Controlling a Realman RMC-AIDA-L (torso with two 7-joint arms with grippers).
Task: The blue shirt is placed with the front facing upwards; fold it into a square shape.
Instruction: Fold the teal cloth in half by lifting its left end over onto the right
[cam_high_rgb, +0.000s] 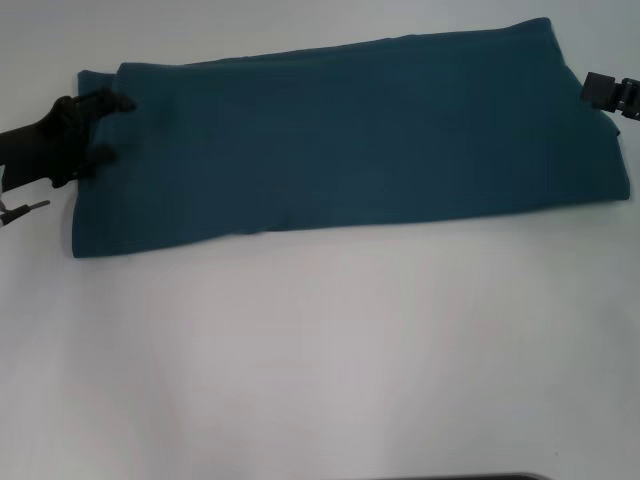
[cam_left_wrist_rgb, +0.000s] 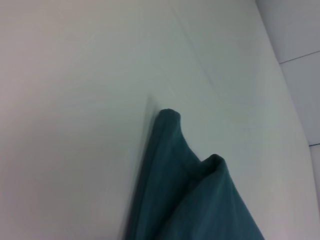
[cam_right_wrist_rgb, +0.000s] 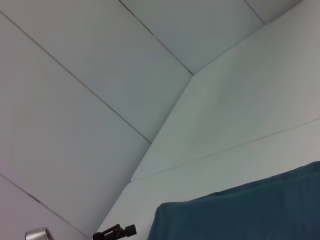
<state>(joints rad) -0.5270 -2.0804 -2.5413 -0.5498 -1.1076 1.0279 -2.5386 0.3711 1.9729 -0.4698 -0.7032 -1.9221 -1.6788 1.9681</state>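
Left pincer (cam_high_rgb: 108, 128) at the blue shirt (cam_high_rgb: 350, 140), lying left-right.

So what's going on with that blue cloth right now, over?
Left gripper at the blue shirt's left end, fingers apart. Right gripper at its right edge. Shirt folded into a long band. Nothing in the way.

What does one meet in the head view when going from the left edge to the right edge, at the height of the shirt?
left gripper at the shirt's left end → the blue shirt, folded into a long band on the white table → right gripper at the shirt's right end.
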